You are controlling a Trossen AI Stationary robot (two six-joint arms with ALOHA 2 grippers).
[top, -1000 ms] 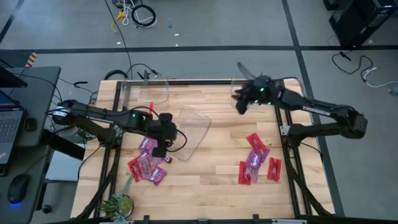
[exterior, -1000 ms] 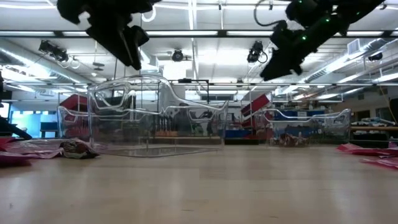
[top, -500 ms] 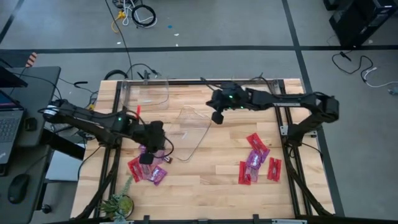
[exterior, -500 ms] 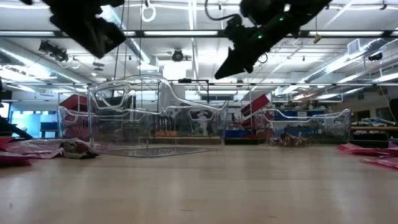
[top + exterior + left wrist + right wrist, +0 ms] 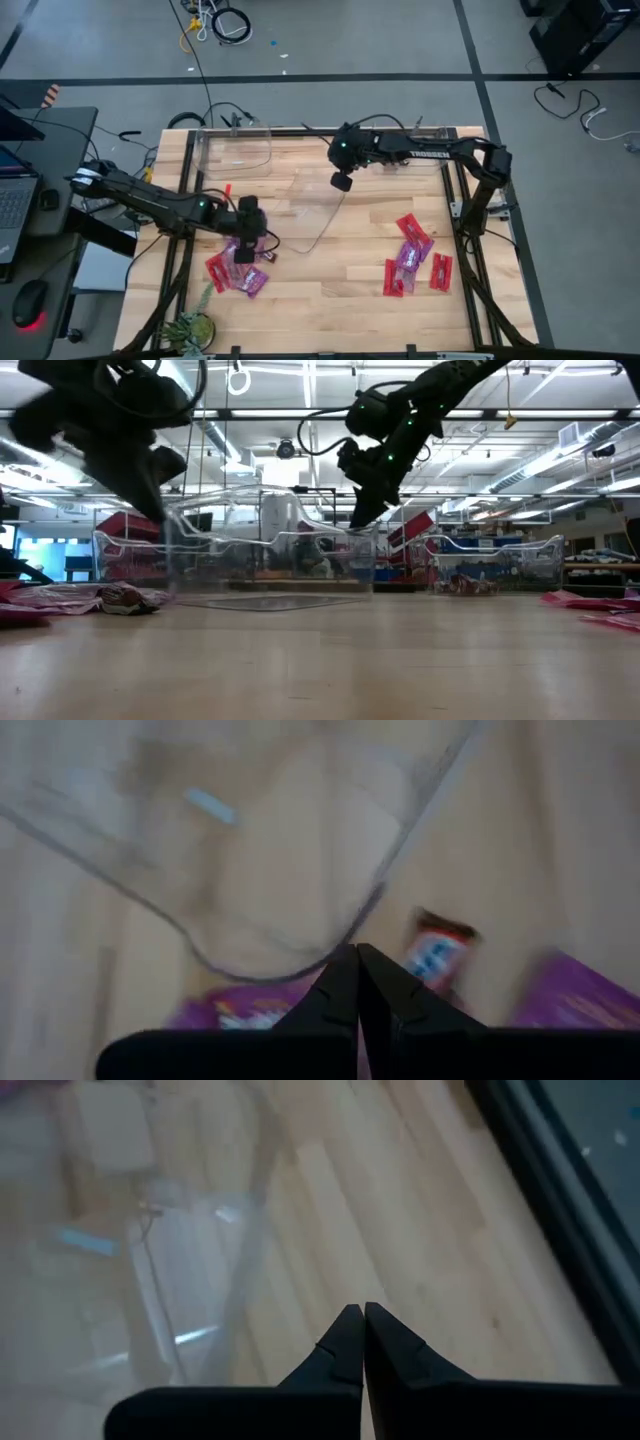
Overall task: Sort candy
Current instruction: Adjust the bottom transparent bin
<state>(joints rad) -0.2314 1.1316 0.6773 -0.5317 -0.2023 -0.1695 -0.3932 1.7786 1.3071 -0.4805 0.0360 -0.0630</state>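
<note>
Candy lies in two groups on the wooden table: red and purple packets near the left edge (image 5: 232,270) and red and purple ones on the right (image 5: 412,250). A clear bin (image 5: 305,215) stands mid-table. My left gripper (image 5: 242,252) hangs shut above the left pile, beside the bin's near corner. Its wrist view shows purple candy (image 5: 240,1015) and a brown-red packet (image 5: 435,952) below the shut fingers (image 5: 340,982). My right gripper (image 5: 341,183) is shut at the bin's far right corner, low over its rim (image 5: 362,532). My right gripper points down with shut fingers (image 5: 345,1335) at the clear bin's far right corner (image 5: 345,195). I cannot tell whether they touch the rim. The bin stands on the table.
A second clear bin (image 5: 240,150) stands at the far left corner. A small green plant (image 5: 190,328) sits at the near left corner. Black frame rails (image 5: 470,250) run along the table's sides. Bare wood (image 5: 320,290) lies between the two candy groups.
My right gripper has swung from the far right toward the table's left and come down to the middle bin's far right corner. My left gripper has drawn back toward the near left, over the left candy pile. In the low view the middle bin's outline has shifted sideways.
</note>
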